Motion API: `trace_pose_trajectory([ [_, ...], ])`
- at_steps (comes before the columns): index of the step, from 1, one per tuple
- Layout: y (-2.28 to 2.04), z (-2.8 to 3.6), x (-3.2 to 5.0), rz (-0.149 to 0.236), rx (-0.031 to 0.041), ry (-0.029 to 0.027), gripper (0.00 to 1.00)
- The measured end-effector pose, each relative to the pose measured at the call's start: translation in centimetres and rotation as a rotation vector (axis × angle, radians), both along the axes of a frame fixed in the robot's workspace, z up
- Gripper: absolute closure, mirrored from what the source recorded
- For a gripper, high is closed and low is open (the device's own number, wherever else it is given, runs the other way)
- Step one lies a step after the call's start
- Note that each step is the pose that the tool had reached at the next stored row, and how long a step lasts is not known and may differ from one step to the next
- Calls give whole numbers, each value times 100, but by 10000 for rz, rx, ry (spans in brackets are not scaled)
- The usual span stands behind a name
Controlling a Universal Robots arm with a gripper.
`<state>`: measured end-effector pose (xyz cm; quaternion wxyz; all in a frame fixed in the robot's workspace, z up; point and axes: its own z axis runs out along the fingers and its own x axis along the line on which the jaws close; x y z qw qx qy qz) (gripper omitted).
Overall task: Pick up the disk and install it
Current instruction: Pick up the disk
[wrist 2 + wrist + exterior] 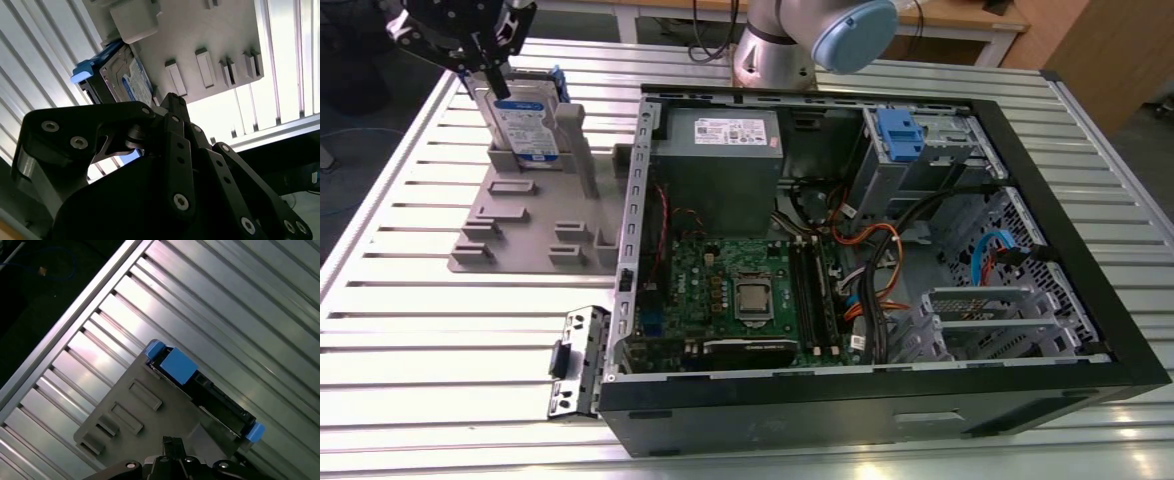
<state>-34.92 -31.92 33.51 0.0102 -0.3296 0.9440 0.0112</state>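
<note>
- Your black robot hand (492, 82) hangs at the far end of the exterior view's left, right at the top edge of the disk.
- The hand is shut and is not clamped on the disk.
- The disk (527, 125), a flat silver hard drive with a white-and-blue label in a bright blue plastic carrier, stands upright on edge.
- It sits in a slot at the far end of the grey plastic holder block (534, 215), with the label facing the exterior camera.
- The holder lies flat on the ribbed aluminium tabletop (400, 330).
- Just beside the holder, on the exterior view's right, the black open computer case (881, 415) lies on its side.
- Inside it you see a green circuit board (734, 290), a large grey metal box with a white sticker (720, 170) and a small blue plastic latch piece (897, 130).
</note>
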Motion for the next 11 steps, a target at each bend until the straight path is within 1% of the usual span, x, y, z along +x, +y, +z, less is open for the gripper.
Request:
trace_pose_trajectory([
  [11,0,0,0,678,0,0,90],
])
